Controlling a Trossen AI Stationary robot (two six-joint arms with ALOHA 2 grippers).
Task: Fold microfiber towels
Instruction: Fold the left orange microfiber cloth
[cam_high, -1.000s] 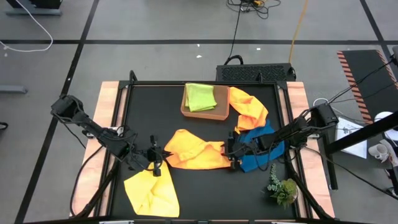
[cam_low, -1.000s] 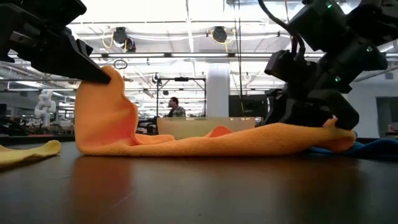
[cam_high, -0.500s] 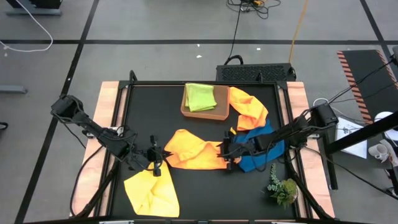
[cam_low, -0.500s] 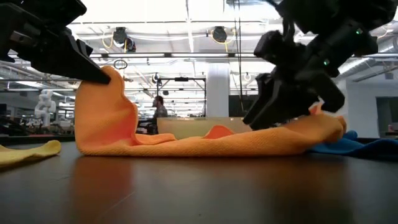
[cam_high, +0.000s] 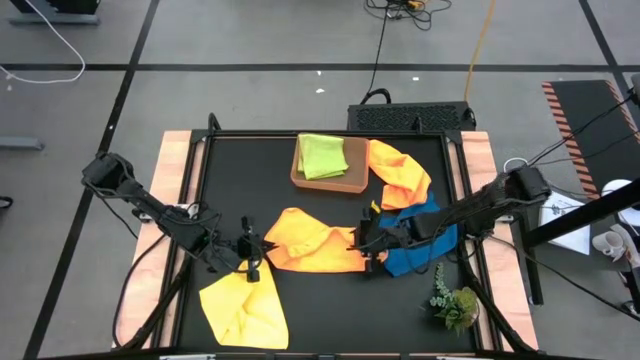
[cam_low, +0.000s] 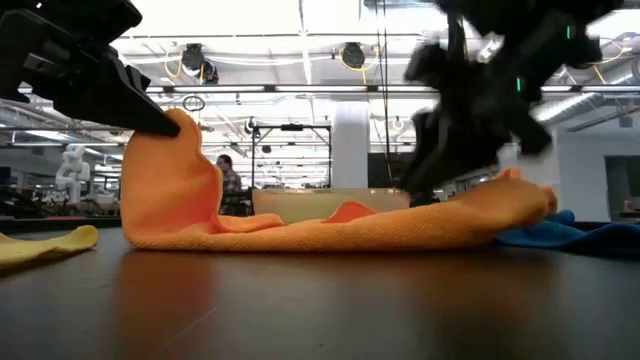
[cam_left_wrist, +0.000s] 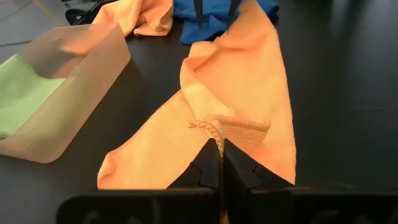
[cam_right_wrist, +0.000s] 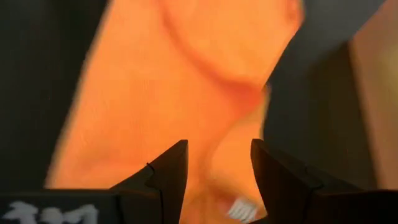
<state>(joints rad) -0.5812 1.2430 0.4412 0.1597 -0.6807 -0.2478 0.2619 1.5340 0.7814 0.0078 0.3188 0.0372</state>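
– Which step is in hand?

– One orange towel (cam_high: 312, 243), spread across the middle of the table (cam_high: 330, 310), is being taken up for folding. Its left corner is pinched and lifted by the left claw (cam_high: 252, 251), whose fingers are pressed together on the hem. The right claw (cam_high: 366, 248) is spread over the towel's right end, and nothing is gripped by it.

– What is called for next?

– Probably the right end must be pinched, so that the cloth can be drawn taut and laid over itself.

– What else is about?

– A blue towel (cam_high: 418, 240) lies touching that right end and could be caught up with it. A second orange towel (cam_high: 398, 172) lies by the tray (cam_high: 352, 176), in which a green towel (cam_high: 322, 155) is held. A yellow towel (cam_high: 243, 310) is at the near edge, a plant sprig (cam_high: 455, 302) at the near right corner.
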